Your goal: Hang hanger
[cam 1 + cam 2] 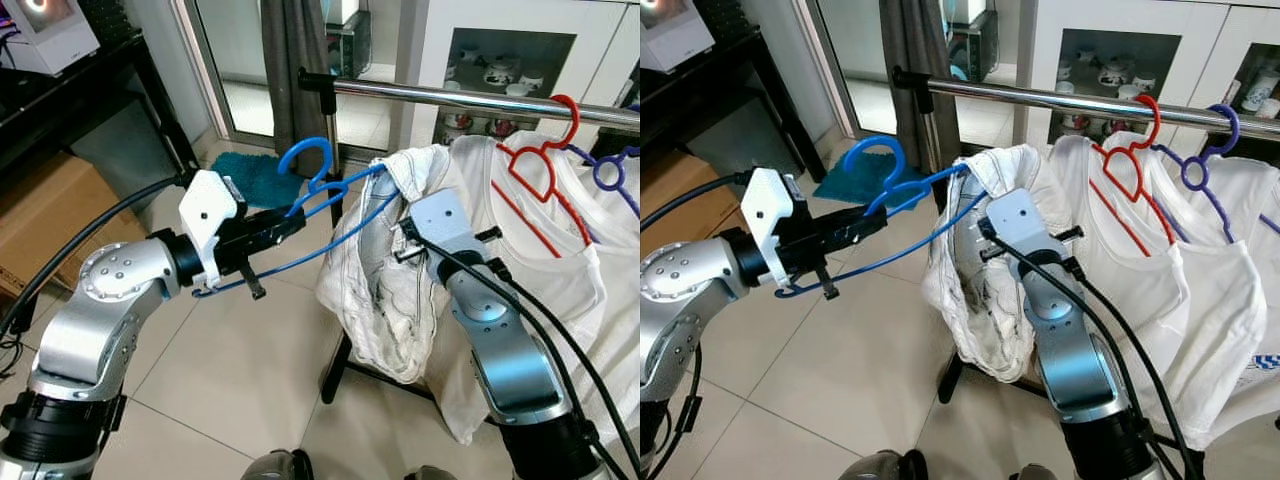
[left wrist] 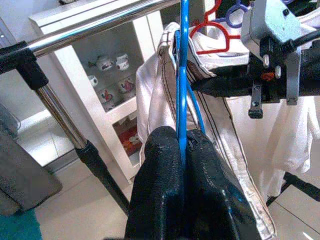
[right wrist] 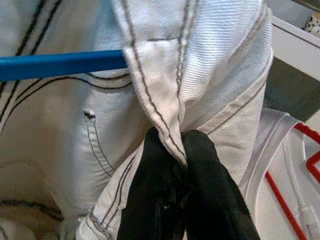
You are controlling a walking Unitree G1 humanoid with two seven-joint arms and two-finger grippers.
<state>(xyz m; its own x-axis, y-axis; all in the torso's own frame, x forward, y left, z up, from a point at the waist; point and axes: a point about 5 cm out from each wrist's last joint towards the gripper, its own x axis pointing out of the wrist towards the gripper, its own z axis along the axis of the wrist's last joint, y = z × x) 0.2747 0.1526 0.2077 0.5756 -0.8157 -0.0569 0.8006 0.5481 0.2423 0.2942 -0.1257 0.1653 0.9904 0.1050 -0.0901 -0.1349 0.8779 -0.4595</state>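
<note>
- Below the steel clothes rail, I have the blue hanger held out level, its hook pointing up and short of the bar.
- My left end effector has its fingers pressed together on the hanger's thin wire, which I judge keeps it steady while the cloth goes on.
- The hanger's far end is threaded into a white garment with dark stitching, which sags in a bunch beneath it.
- My right end effector pinches a seamed fold of that garment, probably to keep it from sliding off.
- A red hanger and a purple hanger already hang on the rail with white shirts, so the free stretch lies towards the rail's black end.
</note>
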